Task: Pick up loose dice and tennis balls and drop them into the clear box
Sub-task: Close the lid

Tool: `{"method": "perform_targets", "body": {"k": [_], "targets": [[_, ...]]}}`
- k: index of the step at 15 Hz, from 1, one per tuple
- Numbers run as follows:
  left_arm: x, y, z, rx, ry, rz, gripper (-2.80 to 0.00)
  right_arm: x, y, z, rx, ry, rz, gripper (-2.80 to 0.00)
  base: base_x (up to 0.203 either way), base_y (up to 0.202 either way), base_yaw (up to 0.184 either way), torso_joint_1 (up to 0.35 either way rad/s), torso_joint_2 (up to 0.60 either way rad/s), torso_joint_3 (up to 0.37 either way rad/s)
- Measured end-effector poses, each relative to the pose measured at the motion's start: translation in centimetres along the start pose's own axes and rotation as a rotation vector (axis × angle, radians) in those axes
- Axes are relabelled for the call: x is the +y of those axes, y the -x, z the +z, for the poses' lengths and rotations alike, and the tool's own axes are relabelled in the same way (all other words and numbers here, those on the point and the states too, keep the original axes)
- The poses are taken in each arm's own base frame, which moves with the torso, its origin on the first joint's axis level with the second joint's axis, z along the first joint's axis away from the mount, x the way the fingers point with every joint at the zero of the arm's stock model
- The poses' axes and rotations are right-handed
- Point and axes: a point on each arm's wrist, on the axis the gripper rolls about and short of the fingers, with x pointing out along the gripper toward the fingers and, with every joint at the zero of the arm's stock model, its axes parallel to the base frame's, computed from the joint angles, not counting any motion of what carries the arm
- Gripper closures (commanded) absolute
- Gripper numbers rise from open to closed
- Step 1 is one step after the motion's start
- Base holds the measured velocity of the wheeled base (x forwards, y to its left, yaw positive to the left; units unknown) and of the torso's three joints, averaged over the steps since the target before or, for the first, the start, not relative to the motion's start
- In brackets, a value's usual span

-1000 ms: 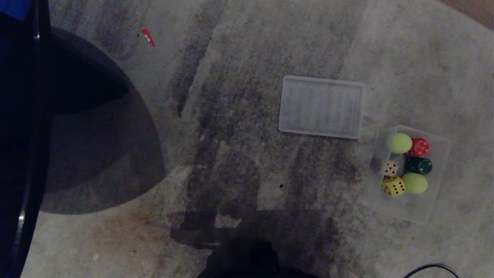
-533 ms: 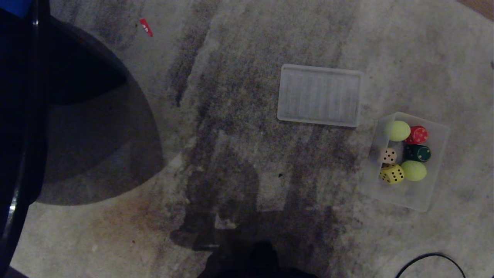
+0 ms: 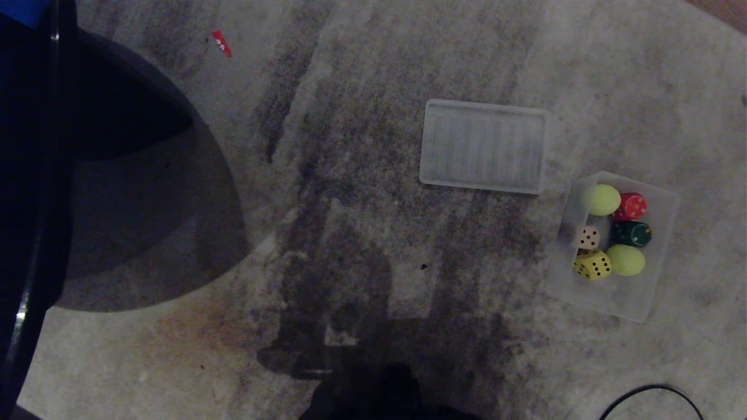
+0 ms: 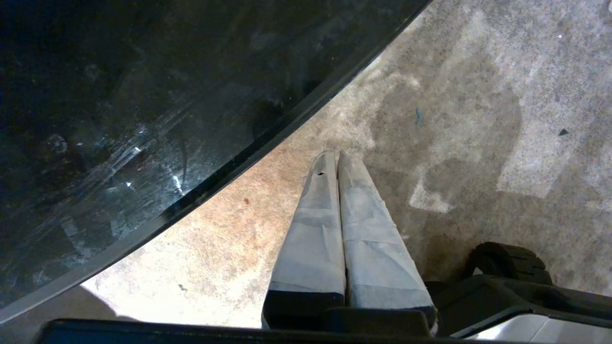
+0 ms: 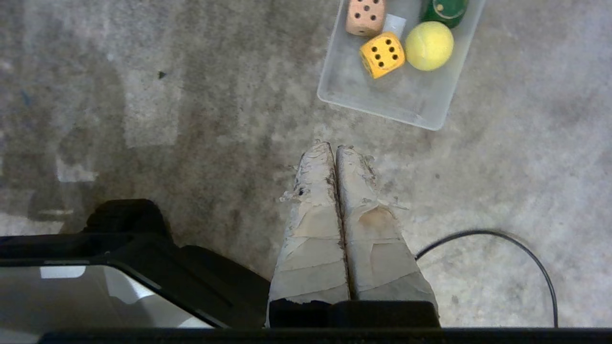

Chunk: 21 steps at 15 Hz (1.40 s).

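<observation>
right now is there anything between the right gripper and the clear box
No. In the right wrist view only bare stained floor separates the shut right gripper from the clear box; the black cable lies off to the side.

Worn, stained grey carpet (image 3: 362, 192); dark round glossy table (image 3: 35, 175) at nine o'clock; black cable (image 3: 648, 396) at five.

Dim, grainy head view, broad dark shadow at left, brighter wrist views
</observation>
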Motion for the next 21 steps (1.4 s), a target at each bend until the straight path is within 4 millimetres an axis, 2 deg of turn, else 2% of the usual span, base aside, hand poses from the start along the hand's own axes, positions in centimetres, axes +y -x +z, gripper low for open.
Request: {"method": "perform_targets", "body": {"k": [21], "targets": [[0.00,0.00,0.00,0.000,0.005,0.002,0.00,0.00,0.00,0.00,0.000,0.000,0.001,0.00,0.000,0.000,0.000,0.000,0.00,0.007]]}}
